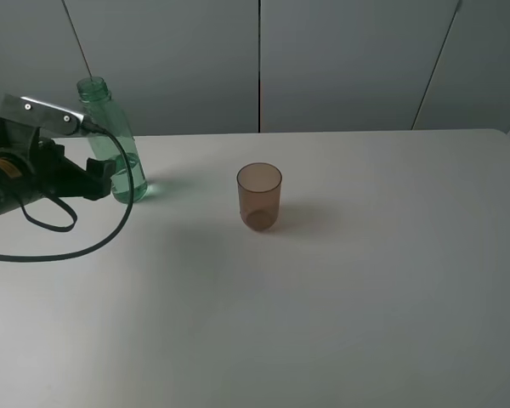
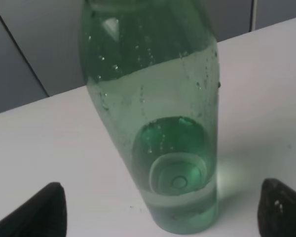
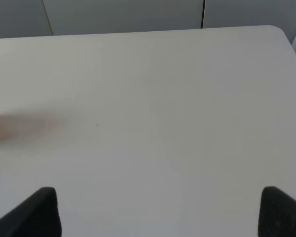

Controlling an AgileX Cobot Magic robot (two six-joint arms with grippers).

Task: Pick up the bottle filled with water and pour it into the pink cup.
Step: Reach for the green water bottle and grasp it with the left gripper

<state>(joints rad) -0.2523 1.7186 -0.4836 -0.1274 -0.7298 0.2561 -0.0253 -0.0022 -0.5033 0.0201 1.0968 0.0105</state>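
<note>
Exterior high | left gripper (image 1: 109, 177) agape nearing tall green transparent plastic bottle (image 1: 102, 115), far-left corner of desk (image 1: 365, 323) | right gripper (image 3: 158, 212) agape | brownish-pink translucent tumbler (image 1: 259, 195) seemingly unfilled | grasp, pour pending

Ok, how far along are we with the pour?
Done: nothing yet. The left gripper is open, still short of the bottle, which stands on the table with its water inside. In hand: the approach. Left: closing for the grasp, lifting, carrying to the pink cup, which looks empty, and pouring.
</note>
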